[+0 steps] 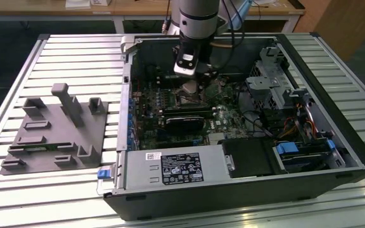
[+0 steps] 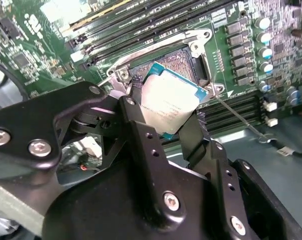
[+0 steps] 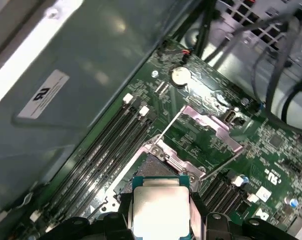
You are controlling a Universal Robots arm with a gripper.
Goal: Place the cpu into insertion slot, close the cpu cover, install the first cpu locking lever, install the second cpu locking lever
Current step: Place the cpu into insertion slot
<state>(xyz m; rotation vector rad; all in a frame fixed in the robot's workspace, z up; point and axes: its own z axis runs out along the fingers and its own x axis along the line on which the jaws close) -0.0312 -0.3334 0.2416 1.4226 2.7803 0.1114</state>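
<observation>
Second wrist view shows my jaws clamped on the cpu (image 2: 168,102) — flat, dull-silver, tilted just above the silver-rimmed slot (image 2: 183,61); first wrist view adds the thin metal cover (image 3: 211,125), lying open beyond.

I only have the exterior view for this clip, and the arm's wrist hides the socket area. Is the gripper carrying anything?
Observer: Yes. In the second wrist view the fingers are shut on the cpu.
Operator: Is the insertion slot ready for it?
Observer: In the first wrist view the insertion slot is bare, with the cpu cover swung open beyond it.
Operator: Is the chip seated yet?
Observer: No. In the second wrist view it sits skewed over the slot's corner, not square in it.
</observation>
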